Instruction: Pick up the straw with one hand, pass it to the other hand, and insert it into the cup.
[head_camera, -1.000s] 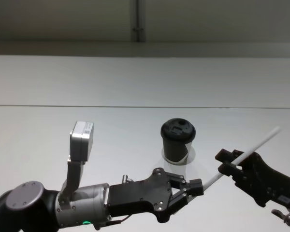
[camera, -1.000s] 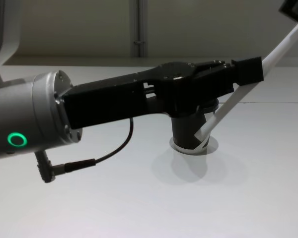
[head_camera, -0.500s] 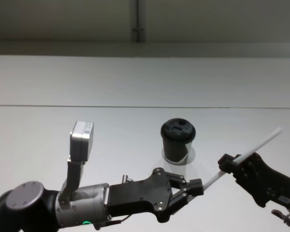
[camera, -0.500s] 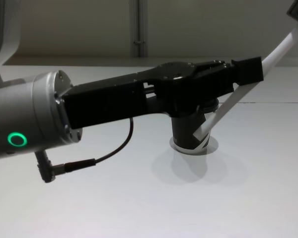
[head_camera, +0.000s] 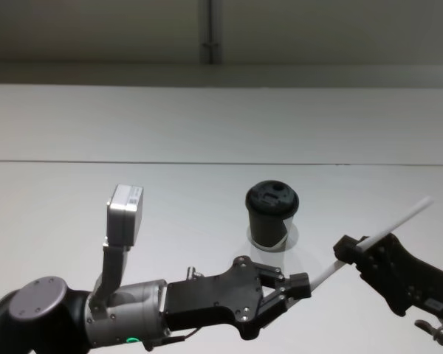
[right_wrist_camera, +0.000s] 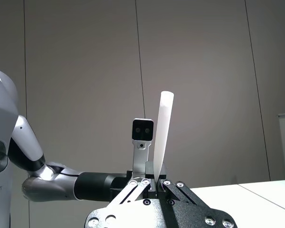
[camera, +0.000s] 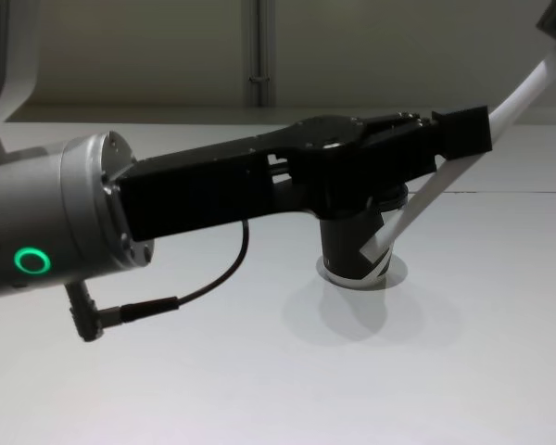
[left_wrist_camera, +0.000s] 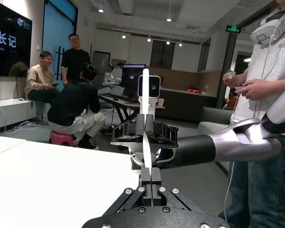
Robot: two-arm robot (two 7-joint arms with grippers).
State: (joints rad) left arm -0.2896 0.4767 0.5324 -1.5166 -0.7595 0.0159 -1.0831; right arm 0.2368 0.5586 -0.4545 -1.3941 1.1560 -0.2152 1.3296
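straw (head_camera: 396, 220): off the bench, in the air at lower right of head view. It slants from near bottom centre up toward the right edge and is held at two spots.

left claw (head_camera: 299, 284) pinches its lower end, set narrow with the tips together on the tube. In left wrist view the straw (left_wrist_camera: 145, 109) comes straight out from between those closed tips.

right claw (head_camera: 347, 249) is clamped on it a bit further along. The rest of the tube sticks out free past it toward the right edge. In right wrist view the straw (right_wrist_camera: 163, 128) rises out of the closed tips of the right claw (right_wrist_camera: 156, 180). In left wrist view the right claw (left_wrist_camera: 145, 137) sits farther off, gripping across the tube beyond the left claw (left_wrist_camera: 151, 183).

cup (head_camera: 272, 214): upright on the bench (head_camera: 96, 199) at centre of head view, with the black lid (head_camera: 272, 195) on. The straw is apart from it in head view. Both claws sit below and right of it in frame, the left claw nearer.

Chest view: left arm (camera: 213, 199) crosses from the left edge, with the left claw (camera: 463, 134) at upper right. The arm covers the top of the cup (camera: 347, 255). The straw (camera: 417, 199) runs diagonally from in front of the cup's lower right side up to the top right corner. green ring light (camera: 32, 261) is lit on the left wrist, lower left of chest view.
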